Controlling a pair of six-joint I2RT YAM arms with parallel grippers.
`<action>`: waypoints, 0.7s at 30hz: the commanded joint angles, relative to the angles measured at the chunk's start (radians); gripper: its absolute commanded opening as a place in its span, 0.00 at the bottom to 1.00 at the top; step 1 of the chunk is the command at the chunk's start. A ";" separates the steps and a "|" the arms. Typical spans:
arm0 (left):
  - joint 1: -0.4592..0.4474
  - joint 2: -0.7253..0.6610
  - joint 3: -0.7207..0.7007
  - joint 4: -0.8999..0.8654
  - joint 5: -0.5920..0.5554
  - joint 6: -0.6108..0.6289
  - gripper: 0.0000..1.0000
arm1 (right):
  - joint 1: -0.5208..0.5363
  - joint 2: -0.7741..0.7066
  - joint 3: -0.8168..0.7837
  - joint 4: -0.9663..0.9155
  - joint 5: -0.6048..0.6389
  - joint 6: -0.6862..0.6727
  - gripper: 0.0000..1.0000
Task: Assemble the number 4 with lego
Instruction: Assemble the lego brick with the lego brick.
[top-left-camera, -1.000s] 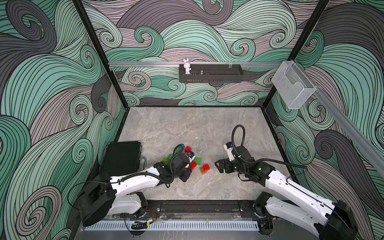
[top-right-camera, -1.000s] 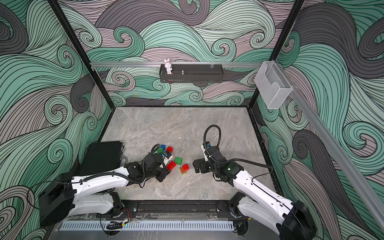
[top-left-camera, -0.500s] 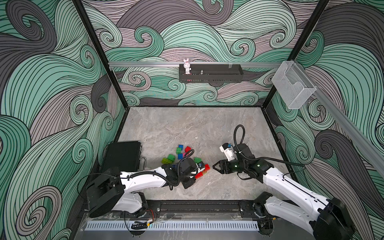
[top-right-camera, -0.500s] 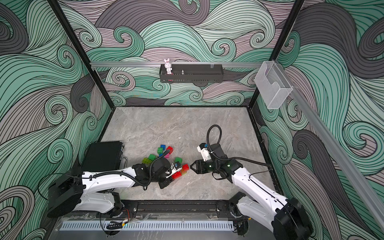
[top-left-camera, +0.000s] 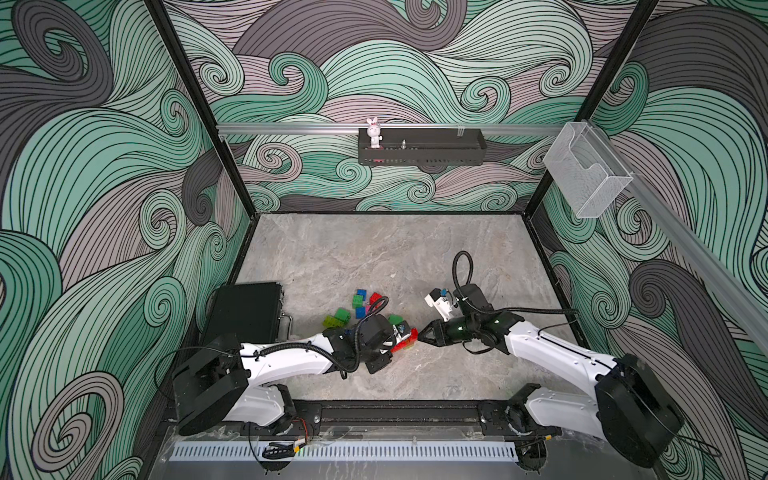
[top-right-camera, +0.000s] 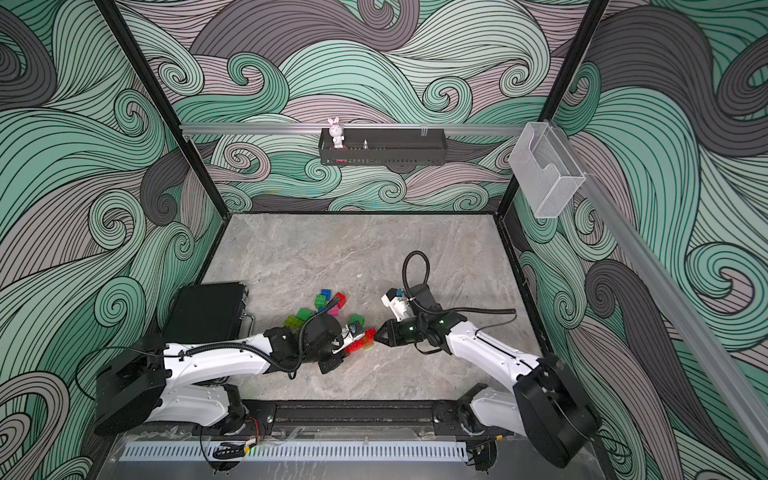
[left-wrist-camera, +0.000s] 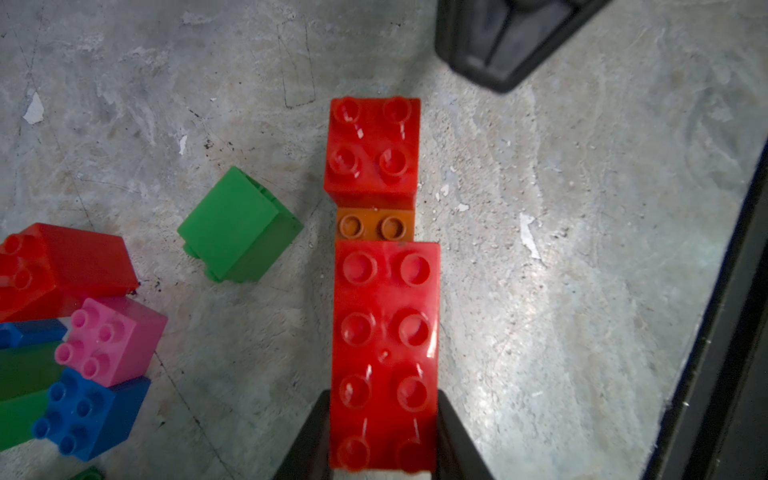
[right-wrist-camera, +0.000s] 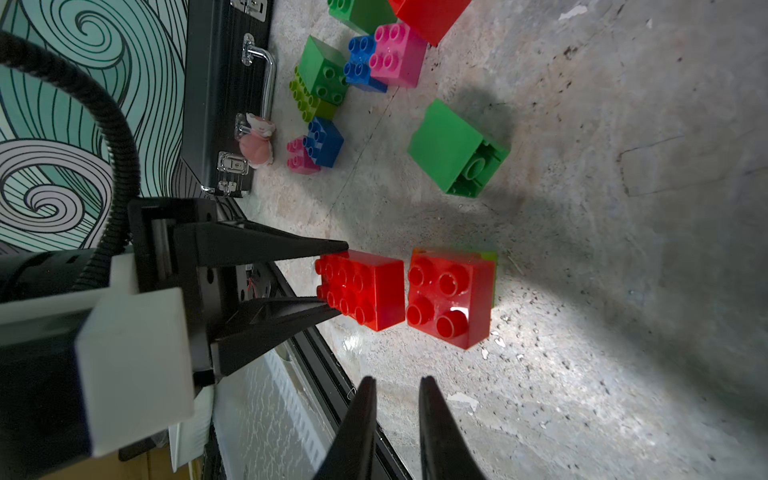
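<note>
Currently left end effector (left-wrist-camera: 384, 415) clamps long red brick (left-wrist-camera: 385, 324) at its left end; red square brick (left-wrist-camera: 372, 151) in line beyond. Right end effector (right-wrist-camera: 394, 395), jaws narrowly apart, empty, sits just right of both.

Even overhead light is filling both top views. The arms are casting faint shadows on the grey marbled desk (top-left-camera: 374, 257), and the wide-angle lens is splaying the black frame post (top-left-camera: 199, 104) outward. In the left wrist view a bright pool is glaring beside the glossy red oblong plastic brick (left-wrist-camera: 384, 353), its studs flashing white highlights. In the right wrist view a similar pool is lighting the opaque red square brick (right-wrist-camera: 449, 297), shadow is darkening the desk around it, and the near white housing (right-wrist-camera: 133, 365) is blurring.
</note>
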 joint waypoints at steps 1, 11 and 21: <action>0.010 0.001 0.050 0.030 -0.001 0.013 0.00 | -0.007 0.040 0.028 0.060 -0.049 0.018 0.16; 0.023 0.028 0.067 0.035 0.026 0.022 0.00 | -0.006 0.114 0.051 0.097 -0.094 0.034 0.00; 0.025 0.043 0.061 0.025 0.046 0.026 0.00 | -0.006 0.135 0.054 0.136 -0.108 0.069 0.00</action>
